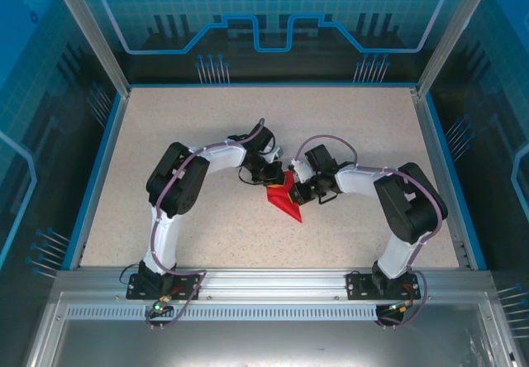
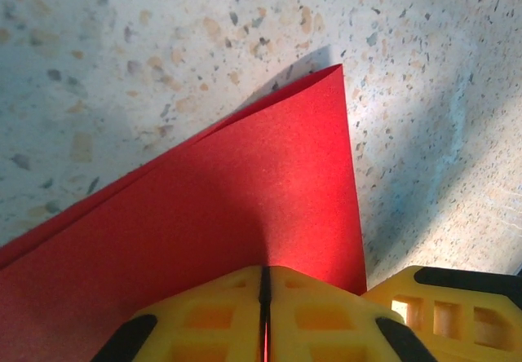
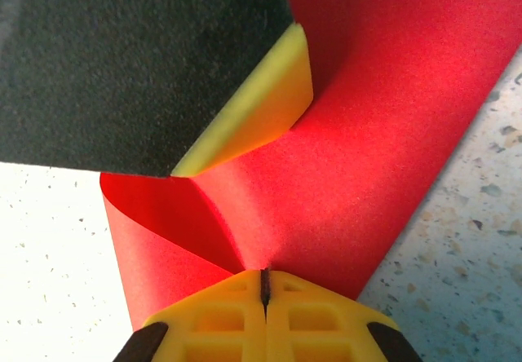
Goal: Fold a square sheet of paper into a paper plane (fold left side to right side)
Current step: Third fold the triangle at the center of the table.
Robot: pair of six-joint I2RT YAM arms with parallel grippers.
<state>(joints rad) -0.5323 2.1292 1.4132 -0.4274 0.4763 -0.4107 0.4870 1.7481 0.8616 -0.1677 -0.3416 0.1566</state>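
Red and partly folded, the sheet of paper [image 1: 285, 202] is lying near the middle of the speckled surface [image 1: 182, 135], between the two arms. Seen from above, it is showing as a narrow wedge, its long axis running from the far side toward the near edge and leaning a little to the right, with the sharp tip pointing at the near edge and the wider end sitting under the hands. The left hand [image 1: 271, 177] is sitting at the wedge's far left side and the right hand [image 1: 299, 187] at its right. Through the left wrist camera, the left hand [image 2: 265, 274] is resting on the paper, yellow fingers nearly closed, while layered red paper [image 2: 245, 191] is fanning away to a corner. Through the right wrist camera, the right hand [image 3: 265, 276] is clamping a curled fold of the sheet [image 3: 367, 134], and a yellow finger [image 3: 261, 109] of the left hand is sitting against the paper just beyond.
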